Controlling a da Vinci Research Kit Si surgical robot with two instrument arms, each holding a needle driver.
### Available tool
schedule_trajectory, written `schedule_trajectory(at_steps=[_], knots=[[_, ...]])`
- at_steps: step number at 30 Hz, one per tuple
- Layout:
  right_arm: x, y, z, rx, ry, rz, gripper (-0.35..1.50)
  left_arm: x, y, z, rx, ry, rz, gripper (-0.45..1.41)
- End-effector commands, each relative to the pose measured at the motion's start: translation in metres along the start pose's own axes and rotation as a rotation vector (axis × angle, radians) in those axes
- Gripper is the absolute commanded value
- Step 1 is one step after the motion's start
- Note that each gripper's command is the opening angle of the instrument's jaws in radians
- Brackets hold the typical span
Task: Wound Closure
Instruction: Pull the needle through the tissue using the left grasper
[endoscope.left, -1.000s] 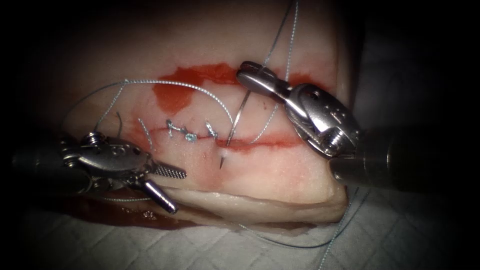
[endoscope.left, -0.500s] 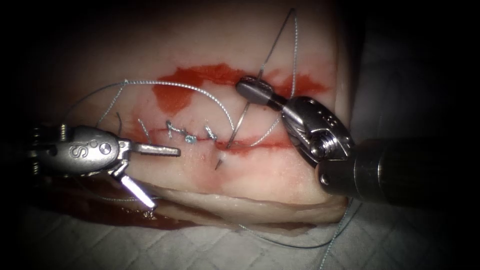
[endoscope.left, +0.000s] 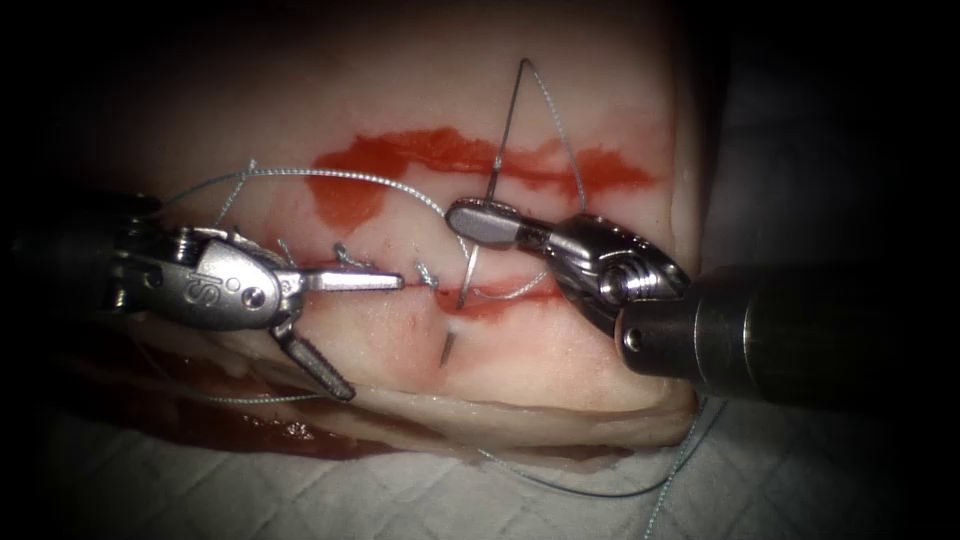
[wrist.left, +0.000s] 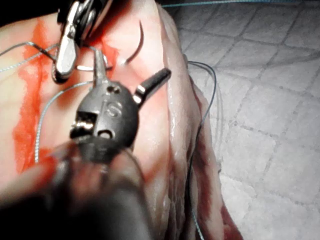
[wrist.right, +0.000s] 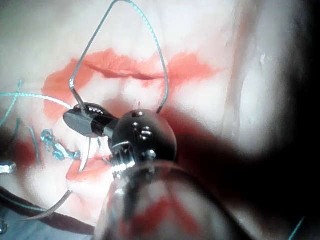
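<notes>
The right end effector (endoscope.left: 478, 222) clamps the needle (endoscope.left: 470, 268) near its tail; the tip exits just right of the wide-open left end effector (endoscope.left: 365, 330).

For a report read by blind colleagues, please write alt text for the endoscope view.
The right pincer is shut on the curved needle near its rear end; the needle passes through the tissue at the cut, its tip out below the cut. The left pincer, open and holding nothing, is at the left beside earlier stitches; thread loops over red fluid.
</notes>
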Motion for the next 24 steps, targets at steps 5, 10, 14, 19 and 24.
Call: schedule_trajectory(at_steps=[5,10,14,19,24], knots=[[0.0001,-0.0001,0.0012,0.005,-0.011,0.069,-0.35,0.0007,0.0005,0.0021,-0.017,0.02,0.101,0.32],[0.0003,0.0001,0.0013,0.008,-0.01,0.112,-0.35,0.0017,0.001,0.004,-0.011,0.026,0.124,0.34],[0.0004,0.0003,0.0014,0.006,-0.012,0.114,-0.35,0.0031,0.0009,0.005,0.0,0.031,0.137,0.32],[0.0004,0.0006,0.0015,-0.003,-0.018,0.117,-0.35,0.0045,0.001,0.0058,0.01,0.036,0.132,0.12],[0.0002,0.0009,0.0015,-0.012,-0.025,0.121,-0.35,0.0055,0.0006,0.0059,0.024,0.031,-0.088,-0.45]])
